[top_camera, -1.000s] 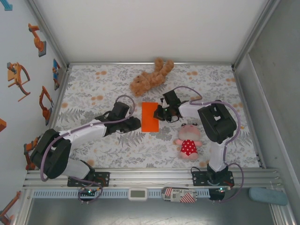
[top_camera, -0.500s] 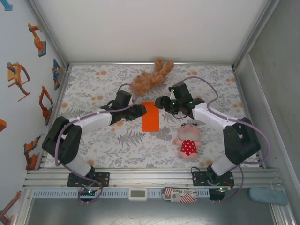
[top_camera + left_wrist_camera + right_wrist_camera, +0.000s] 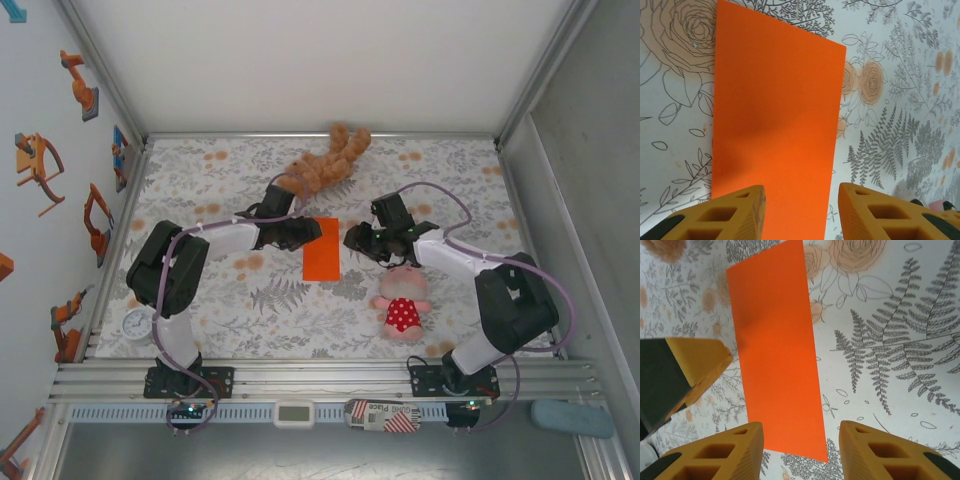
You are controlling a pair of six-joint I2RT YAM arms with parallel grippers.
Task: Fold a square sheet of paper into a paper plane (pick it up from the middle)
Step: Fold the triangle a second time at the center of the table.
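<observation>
Hovering over the table (image 3: 270, 310), L gripper (image 3: 800, 212) has its jaws apart w/ nothing clamped. In the left wrist view its yellow fingers (image 3: 735, 215) sit either side of the orange paper (image 3: 775, 115), and the sheet runs straight away from the tips. Can't tell if the pads touch it. R gripper (image 3: 800, 452) is the same: jaws apart, empty, paper flat ahead of and between the tips, w/ one L finger poking in from that view's left.

From above, the paper lies flat approx mid-table, a bit toward the far edge. It's a narrow rectangle, not a square, so prob. already folded in half once. Long axis runs near edge to far edge.

L tips overlap its left long edge up by the far-left corner. R tips sit just beside the right long edge, about mid-length, w/ a sliver of table between. So the sheet lies between the two grippers, L looking the nearer. Both finger gaps are set across the short side, not along the length.

Next fold likely brings a far corner to the centre line. L seems best placed for that, w/ R pinning.

Further out, the brown bear (image 3: 322, 168) lies toward the far edge, near the L wrist and apart from the paper. The doll in a red dress (image 3: 402, 300) lies right of the paper toward the near edge, close by the R forearm, so there's a bump risk.
</observation>
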